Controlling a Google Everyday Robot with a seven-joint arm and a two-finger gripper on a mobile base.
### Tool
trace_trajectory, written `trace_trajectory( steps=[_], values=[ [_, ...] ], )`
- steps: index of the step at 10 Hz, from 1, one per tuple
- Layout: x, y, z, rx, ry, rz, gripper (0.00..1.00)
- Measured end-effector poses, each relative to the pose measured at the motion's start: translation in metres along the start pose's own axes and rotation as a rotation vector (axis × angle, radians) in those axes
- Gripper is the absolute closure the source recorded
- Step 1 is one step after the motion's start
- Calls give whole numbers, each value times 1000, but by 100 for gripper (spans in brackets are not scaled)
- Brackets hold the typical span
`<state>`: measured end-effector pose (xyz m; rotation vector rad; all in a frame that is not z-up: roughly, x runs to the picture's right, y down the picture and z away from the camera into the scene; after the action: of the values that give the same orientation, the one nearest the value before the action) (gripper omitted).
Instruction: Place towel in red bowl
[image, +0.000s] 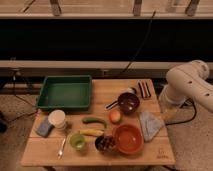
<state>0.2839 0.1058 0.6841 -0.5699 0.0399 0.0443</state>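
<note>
One red bowl (128, 138) stands near the front edge of the table (45, 152), and I take it as the landmark. The towel (151, 125) lies rumpled and flat on the wood just to the right of the red bowl, touching its rim or nearly so (I cannot tell which). Nothing is inside the red bowl.

Further right of the red bowl, past the towel and at the side of the table, the white arm (190, 82) bends downward. The gripper (168, 114) is at its low end, right of the red bowl and a little behind it, close by the towel. It stands partly open and has hold of nothing.

Left of the red bowl and touching it is a dark food bowl (105, 143); further left is a green cup (77, 141). Behind the red bowl are an orange fruit (115, 116) and a maroon bowl (128, 102). Far behind and left of it lies a green tray (65, 92).
</note>
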Motion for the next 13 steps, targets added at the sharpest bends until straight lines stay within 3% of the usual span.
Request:
trace_trajectory(
  steps=[3,8,10,13],
  values=[
    [6,-14,10,-12,4,-29,35],
    [2,-42,74,-50,-15,-82,35],
    [1,-41,100,-98,-18,-79,35],
    [1,-17,121,-169,-26,-81,35]
  ],
)
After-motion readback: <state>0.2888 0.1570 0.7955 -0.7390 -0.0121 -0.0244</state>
